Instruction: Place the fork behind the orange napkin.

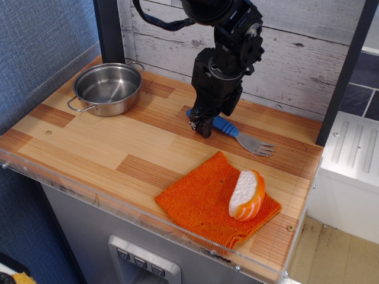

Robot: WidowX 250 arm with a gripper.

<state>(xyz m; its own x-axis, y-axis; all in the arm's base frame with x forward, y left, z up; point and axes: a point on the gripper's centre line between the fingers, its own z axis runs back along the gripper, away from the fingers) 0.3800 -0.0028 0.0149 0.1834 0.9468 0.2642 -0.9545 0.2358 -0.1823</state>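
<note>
One fork (234,130) lies on the bench (89,136), just behind the orange napkin (207,198).
It is probably light and stiff; its ribbed blue handle offers grip, where the fingers (201,125) stand, their spread hidden.

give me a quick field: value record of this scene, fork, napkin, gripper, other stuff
fork: lies flat on the wooden table, blue handle toward the gripper, tines pointing right
orange napkin: front right of table, fork lies behind it, not touching it
gripper: at the handle end of the fork, low over the table; grip state unclear
sushi toy: rests on the napkin's right part
pot: back left, empty
task status: fork appears to be in place behind the napkin
</note>
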